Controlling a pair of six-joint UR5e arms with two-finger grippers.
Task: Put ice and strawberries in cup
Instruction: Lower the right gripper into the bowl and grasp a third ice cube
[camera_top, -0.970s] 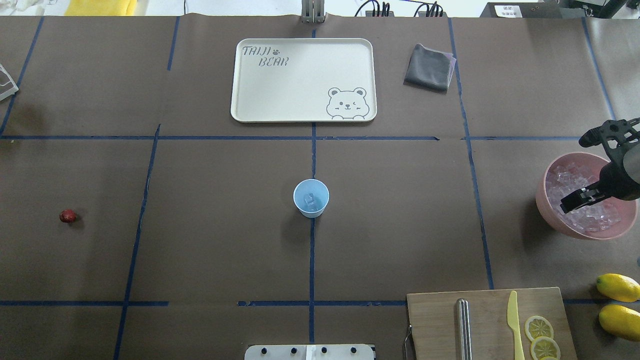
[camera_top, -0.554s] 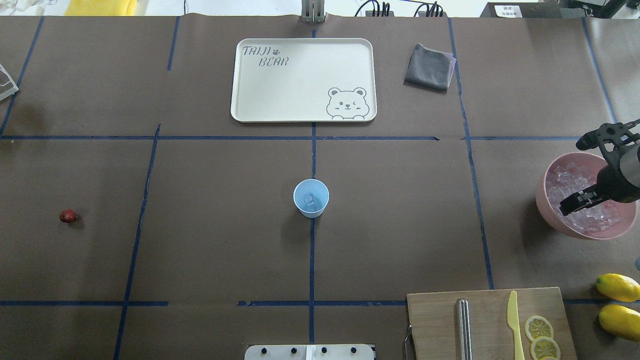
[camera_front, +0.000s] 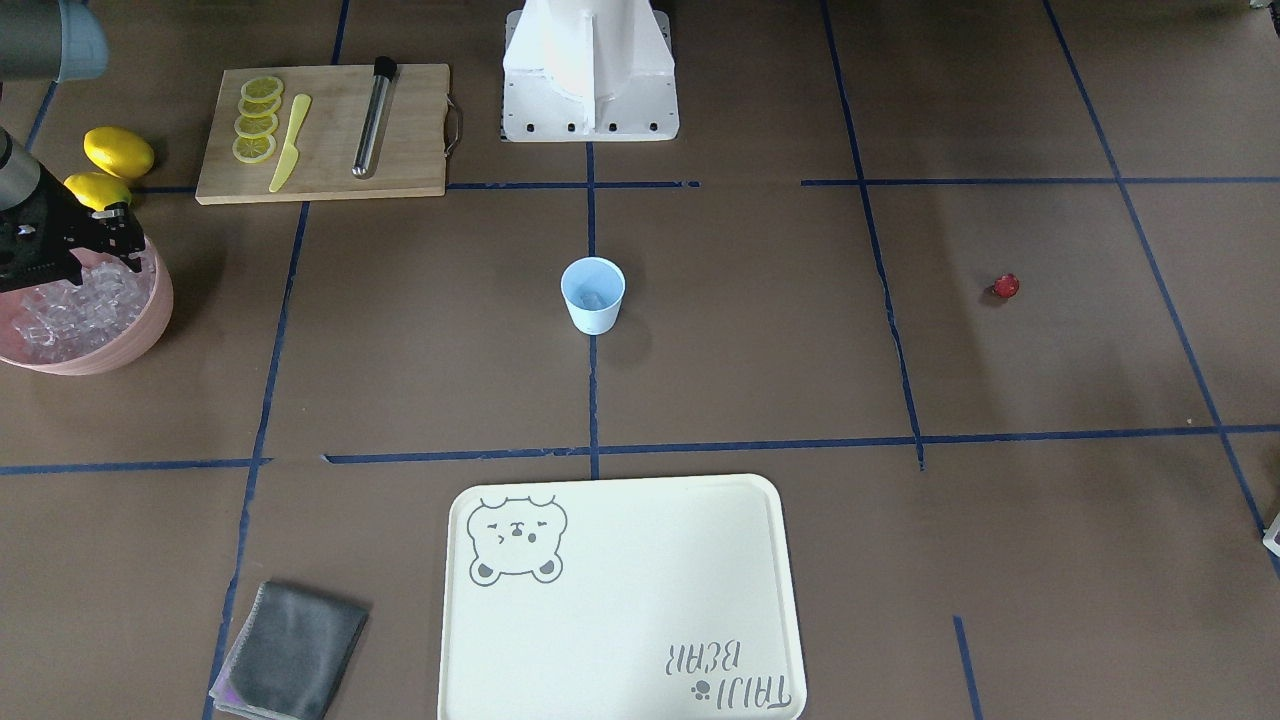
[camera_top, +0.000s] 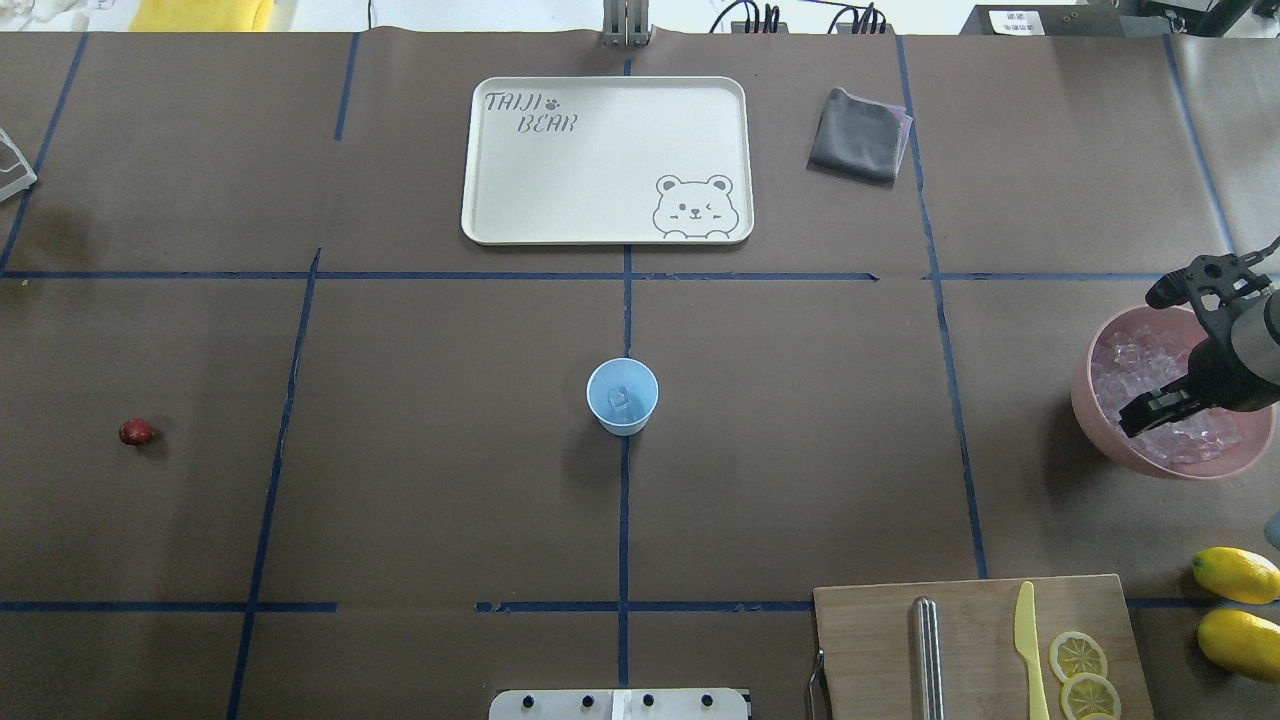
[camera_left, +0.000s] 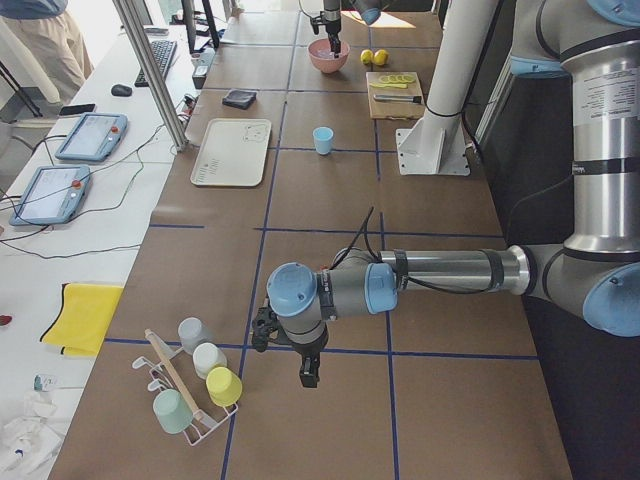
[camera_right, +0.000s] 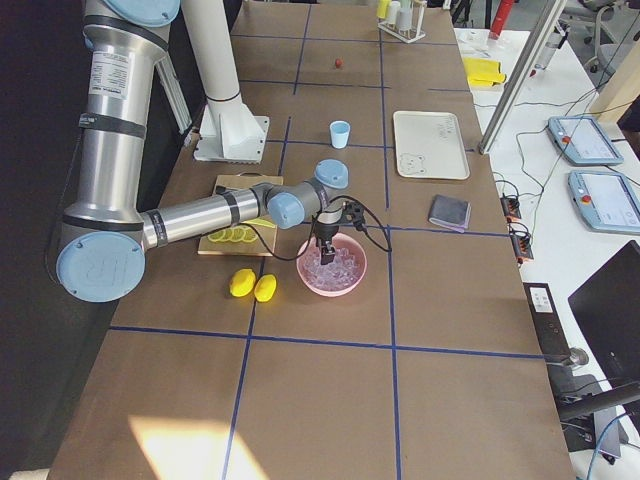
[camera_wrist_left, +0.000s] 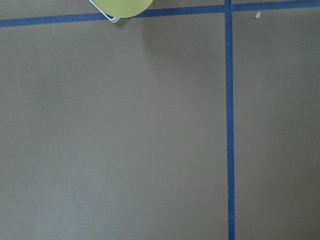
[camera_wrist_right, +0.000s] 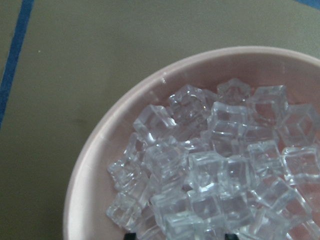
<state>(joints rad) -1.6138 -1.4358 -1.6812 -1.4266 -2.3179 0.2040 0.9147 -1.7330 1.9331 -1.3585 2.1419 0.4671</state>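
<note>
The light blue cup (camera_top: 622, 396) stands at the table's middle with one ice cube inside; it also shows in the front view (camera_front: 592, 293). The pink bowl (camera_top: 1086, 402) at the right edge is full of ice (camera_wrist_right: 210, 170). My right gripper (camera_top: 1162, 413) is closing and hangs just above the ice, holding nothing; its dark fingertips (camera_wrist_right: 130, 235) show at the wrist view's bottom edge. The red strawberry (camera_top: 136, 432) lies alone at the far left. My left gripper (camera_left: 286, 358) shows only in the exterior left view, far from the cup; I cannot tell if it is open.
A cream tray (camera_top: 480, 150) and a grey cloth (camera_top: 857, 135) lie at the back. A cutting board (camera_top: 870, 640) holds a metal rod, a yellow knife and lemon slices, with two lemons (camera_top: 1237, 574) beside it. A rack of cups (camera_left: 195, 390) stands by the left gripper.
My right gripper has shifted slightly and come down closer to the ice in the bowl, closing. Cup and strawberry have not moved.
</note>
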